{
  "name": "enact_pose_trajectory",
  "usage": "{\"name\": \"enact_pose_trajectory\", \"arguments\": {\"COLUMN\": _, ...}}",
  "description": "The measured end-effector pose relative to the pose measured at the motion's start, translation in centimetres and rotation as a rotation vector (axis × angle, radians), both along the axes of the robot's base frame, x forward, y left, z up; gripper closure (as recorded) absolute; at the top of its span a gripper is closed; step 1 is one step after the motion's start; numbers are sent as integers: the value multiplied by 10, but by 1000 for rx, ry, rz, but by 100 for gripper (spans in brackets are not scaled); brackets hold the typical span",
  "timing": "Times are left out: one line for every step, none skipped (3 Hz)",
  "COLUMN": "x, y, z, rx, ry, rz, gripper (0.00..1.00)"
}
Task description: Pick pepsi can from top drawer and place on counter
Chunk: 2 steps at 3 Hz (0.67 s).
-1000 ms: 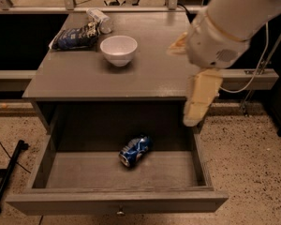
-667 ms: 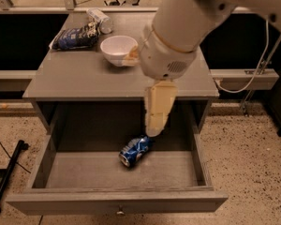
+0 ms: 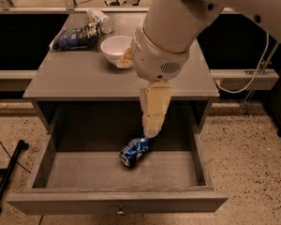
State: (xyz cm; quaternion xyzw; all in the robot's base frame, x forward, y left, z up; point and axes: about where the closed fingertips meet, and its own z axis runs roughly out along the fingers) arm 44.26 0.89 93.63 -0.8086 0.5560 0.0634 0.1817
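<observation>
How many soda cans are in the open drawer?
1. The pepsi can lies on its side near the middle of the top drawer, the gripper just above its far end. The arm may hide part of the drawer's back.

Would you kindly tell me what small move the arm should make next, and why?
Probably lower the cream hand a little and centre it over the small dented blue soda can: the can lies on its side in the open grey wooden drawer, and the hand hangs at its far end, not visibly gripping it.
</observation>
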Motion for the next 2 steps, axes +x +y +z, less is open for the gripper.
{"name": "enact_pose_trajectory", "arguments": {"x": 17, "y": 2, "z": -50, "rx": -123, "ry": -39, "rz": 132, "gripper": 0}}
{"name": "enact_pose_trajectory", "arguments": {"x": 36, "y": -6, "z": -98, "rx": -254, "ry": -121, "rz": 271, "gripper": 0}}
